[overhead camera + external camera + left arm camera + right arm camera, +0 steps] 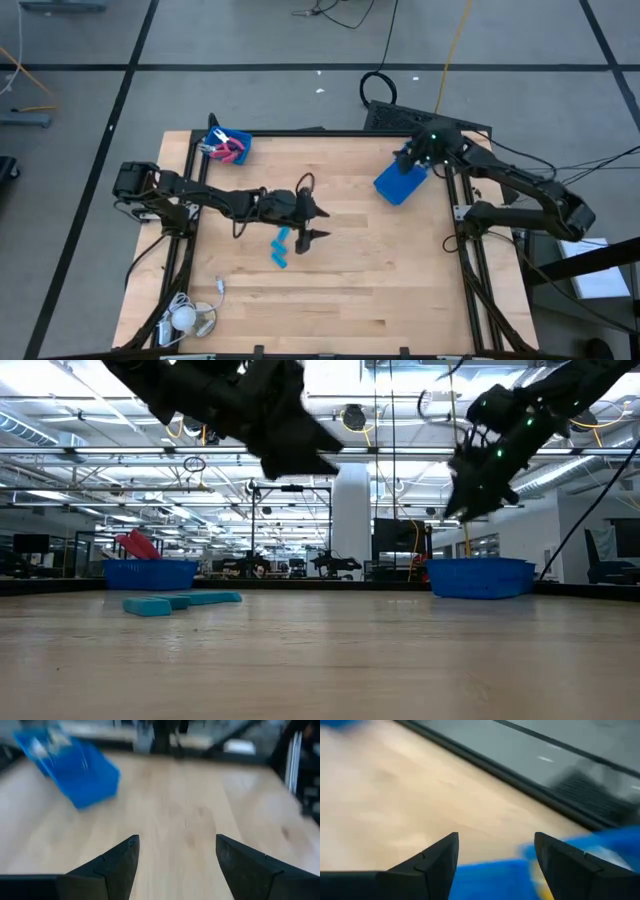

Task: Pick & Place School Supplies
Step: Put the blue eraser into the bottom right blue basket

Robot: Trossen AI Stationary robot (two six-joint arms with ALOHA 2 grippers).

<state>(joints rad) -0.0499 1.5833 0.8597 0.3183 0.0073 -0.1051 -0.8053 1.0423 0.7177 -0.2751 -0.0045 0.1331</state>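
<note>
Three light-blue oblong pieces [280, 246] lie flat on the wood near the table's middle, also seen in the low view [180, 600]. My left gripper [322, 224] hovers just right of them, open and empty [175, 842], raised above the table [312, 455]. Pink-handled scissors [228, 150] sit in a blue bin [240, 140] at the far left corner. My right gripper [410, 160] is open and empty [495, 845] above the far end of a second blue bin [400, 184], where something yellow [540, 882] shows blurred inside.
A white round object with a cord [185, 318] lies at the near left corner. Black frame rails [470, 260] run along the table's sides. The right bin [480, 576] and left bin [150, 573] stand at the far side; bare wood [380, 280] lies near and right.
</note>
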